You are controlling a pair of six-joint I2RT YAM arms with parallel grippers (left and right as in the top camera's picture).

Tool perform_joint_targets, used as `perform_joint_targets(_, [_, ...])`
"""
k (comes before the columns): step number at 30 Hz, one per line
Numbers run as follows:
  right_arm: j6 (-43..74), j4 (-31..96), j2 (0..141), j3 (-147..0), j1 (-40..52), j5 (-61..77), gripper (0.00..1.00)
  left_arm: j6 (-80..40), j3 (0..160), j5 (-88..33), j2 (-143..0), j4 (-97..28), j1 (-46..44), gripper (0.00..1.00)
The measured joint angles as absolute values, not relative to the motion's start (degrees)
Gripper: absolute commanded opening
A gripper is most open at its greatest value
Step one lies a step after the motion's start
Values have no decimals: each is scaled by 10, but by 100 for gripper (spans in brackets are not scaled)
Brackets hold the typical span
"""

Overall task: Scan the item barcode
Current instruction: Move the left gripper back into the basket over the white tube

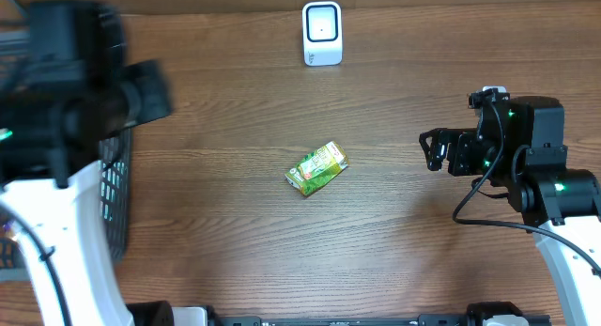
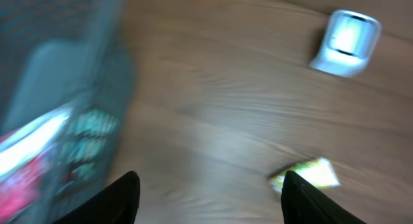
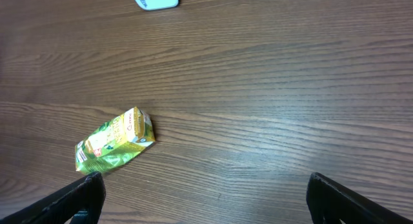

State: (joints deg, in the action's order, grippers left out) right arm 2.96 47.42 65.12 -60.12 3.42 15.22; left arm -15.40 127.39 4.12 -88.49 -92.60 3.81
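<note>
Two arms stand at a wooden bench (image 1: 235,100), one at each side. The item, a crumpled green-and-yellow packet (image 1: 316,168), lies flat near the middle of the bench, touched by neither arm. The barcode scanner (image 1: 322,33), a small white unit with a pale window, stands at the far edge of the bench, well apart from the packet. The left tool (image 2: 211,185) hangs above the left part of the bench beside a dark mesh basket (image 1: 115,204). Its fingers stand clearly apart with nothing between them. The left wrist view is blurred. It shows red-and-white and teal goods inside the basket, which cannot be identified further. It also shows the packet ahead, near the right finger (image 2: 303,198), and the scanner beyond. The right tool (image 3: 205,185) is at the right side of the bench, pointed toward the packet and well apart from it. Its fingers are spread fully wide and hold nothing.
</note>
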Motion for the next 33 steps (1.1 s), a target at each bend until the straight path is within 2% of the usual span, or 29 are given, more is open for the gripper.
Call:
perform_joint_targets(7, [29,474,651,-601,34,152,100,-148,1274,48,-880,-962,227,63])
perform_joint_targets(12, [30,474,651,-601,34,152,100,-146,1253,49,-880,-961,304,62])
perform_joint_targets(26, [29,474,651,-601,34,152,100,-135,1097,63,-880,-890,366,60])
perform_joint_targets(33, [30,474,651,-601,34,152,100,-135,1021,65,-880,-838,369,61])
